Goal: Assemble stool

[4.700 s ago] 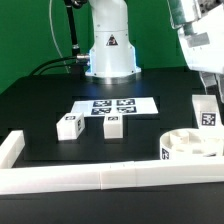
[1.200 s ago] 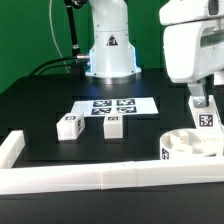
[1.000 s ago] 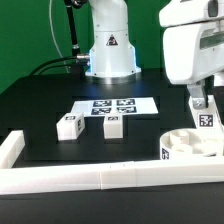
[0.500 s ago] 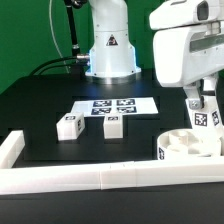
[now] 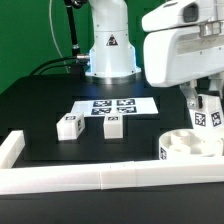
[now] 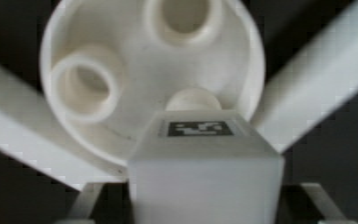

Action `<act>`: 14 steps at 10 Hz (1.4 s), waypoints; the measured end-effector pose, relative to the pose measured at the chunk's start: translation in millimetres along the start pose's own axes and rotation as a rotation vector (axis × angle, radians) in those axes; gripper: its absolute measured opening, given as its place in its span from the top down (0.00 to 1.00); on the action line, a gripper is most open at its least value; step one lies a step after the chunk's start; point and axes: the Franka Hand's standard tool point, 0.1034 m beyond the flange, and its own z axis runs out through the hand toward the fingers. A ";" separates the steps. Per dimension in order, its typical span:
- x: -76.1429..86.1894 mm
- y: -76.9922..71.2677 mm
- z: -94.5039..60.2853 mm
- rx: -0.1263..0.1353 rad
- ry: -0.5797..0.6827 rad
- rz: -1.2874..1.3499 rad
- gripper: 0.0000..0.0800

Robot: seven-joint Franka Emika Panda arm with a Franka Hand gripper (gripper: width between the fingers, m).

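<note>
Stool leg (image 5: pixel 208 116) upright, clamped between narrow-set fingers (image 6: pixel 322 92), standing in round seat (image 5: pixel 186 148)

- arm (image 5: pixel 180 55): coming down from the upper corner over the last seconds, now drifting toward the exterior view's left.
- gripper (image 5: pixel 203 108): jaws, wide a second ago, now clamping the far-right leg (image 5: pixel 207 120).
- leg: shifting slightly from where it stood in the seat (image 5: pixel 185 148) and turning, now showing two tagged faces instead of one.
</note>
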 end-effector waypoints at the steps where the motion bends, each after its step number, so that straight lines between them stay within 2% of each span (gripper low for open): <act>1: -1.6 -1.1 -0.2 -0.001 0.013 0.142 0.58; 3: 1.3 0.2 0.6 0.018 0.017 0.431 0.58; 9: 2.5 1.8 -0.1 0.029 0.024 0.753 0.58; 12: 4.5 -12.1 1.5 0.056 0.017 1.255 0.58; 14: 10.0 -17.2 4.1 0.076 0.010 1.494 0.58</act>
